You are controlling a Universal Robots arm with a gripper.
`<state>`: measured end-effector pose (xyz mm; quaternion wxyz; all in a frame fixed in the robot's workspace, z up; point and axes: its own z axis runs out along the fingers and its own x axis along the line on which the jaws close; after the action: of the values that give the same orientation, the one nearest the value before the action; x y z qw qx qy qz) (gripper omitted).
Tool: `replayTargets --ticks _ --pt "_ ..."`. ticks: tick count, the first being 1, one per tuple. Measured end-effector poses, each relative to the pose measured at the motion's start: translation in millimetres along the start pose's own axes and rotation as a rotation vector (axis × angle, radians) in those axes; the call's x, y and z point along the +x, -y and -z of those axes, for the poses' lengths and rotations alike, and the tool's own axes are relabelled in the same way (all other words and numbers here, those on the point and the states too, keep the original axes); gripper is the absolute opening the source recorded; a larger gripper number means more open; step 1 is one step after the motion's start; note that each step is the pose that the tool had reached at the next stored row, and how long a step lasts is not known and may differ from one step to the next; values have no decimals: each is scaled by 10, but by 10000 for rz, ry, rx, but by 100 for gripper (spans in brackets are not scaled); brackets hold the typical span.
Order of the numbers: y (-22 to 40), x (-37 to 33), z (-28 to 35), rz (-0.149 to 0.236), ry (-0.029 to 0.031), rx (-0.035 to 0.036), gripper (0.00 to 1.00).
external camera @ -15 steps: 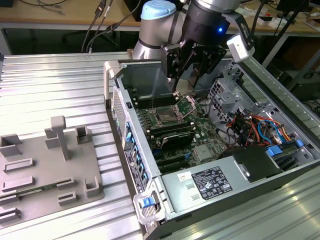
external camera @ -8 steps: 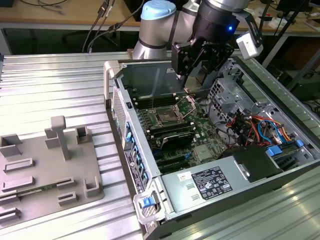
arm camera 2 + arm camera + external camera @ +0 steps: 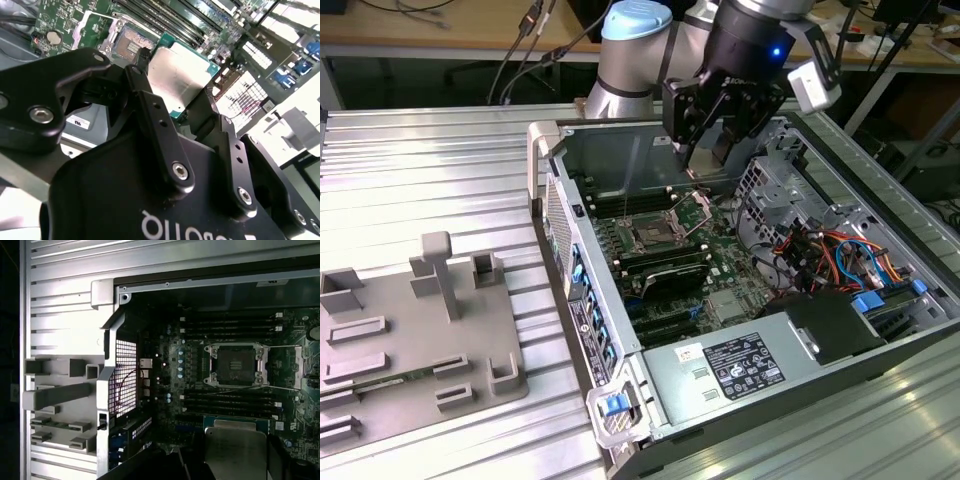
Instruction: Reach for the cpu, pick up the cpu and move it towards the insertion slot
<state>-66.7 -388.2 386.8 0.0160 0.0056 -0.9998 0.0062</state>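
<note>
In the second wrist view, my black gripper [image 3: 175, 102] was closed on the thin square silver chip with the green edge [image 3: 182, 75], held above the green board, near the shiny square socket [image 3: 131, 42]. I thought a tilt could bend its tiny pins.

Arm: grey-silver tubular joints, pale blue end cap [image 3: 635, 18], black wrist section with a small blue light [image 3: 777, 52] above the claw. Claw [image 3: 172, 107]: matte black, angular linkage bars, round silver screws [image 3: 180, 171] at pivots, white lettering on its body. White camera block [image 3: 814, 84] beside the claw.
</note>
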Motion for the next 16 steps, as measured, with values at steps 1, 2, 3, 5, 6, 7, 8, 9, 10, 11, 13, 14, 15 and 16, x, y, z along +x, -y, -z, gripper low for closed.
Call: replayTargets --ticks 1,2,3,5,6,7,8,9,10,11,13,14,15,16 --pt "-1 0 -2 -129 -2 -3 55" --pt "-1 0 -5 -291 -4 -8 55" --pt "-2 0 -5 -369 -5 -10 55" --pt "-3 0 -6 -376 -4 -12 55" --pt "-3 0 -6 -377 -5 -12 55" --pt "-3 0 -6 -378 -5 -12 55" --pt "-3 0 -6 -379 -5 -12 55" --pt "-3 0 -6 -381 -5 -12 55" --pt "-3 0 -6 -382 -5 -12 55" --pt "-3 -1 -6 -382 -5 -12 55" --pt "-3 0 -6 -386 -5 -12 55" --pt "-3 0 -6 -386 -5 -12 55" --pt "-3 0 -6 -388 -5 -12 55" --pt "-3 0 -6 -389 -5 -12 55"
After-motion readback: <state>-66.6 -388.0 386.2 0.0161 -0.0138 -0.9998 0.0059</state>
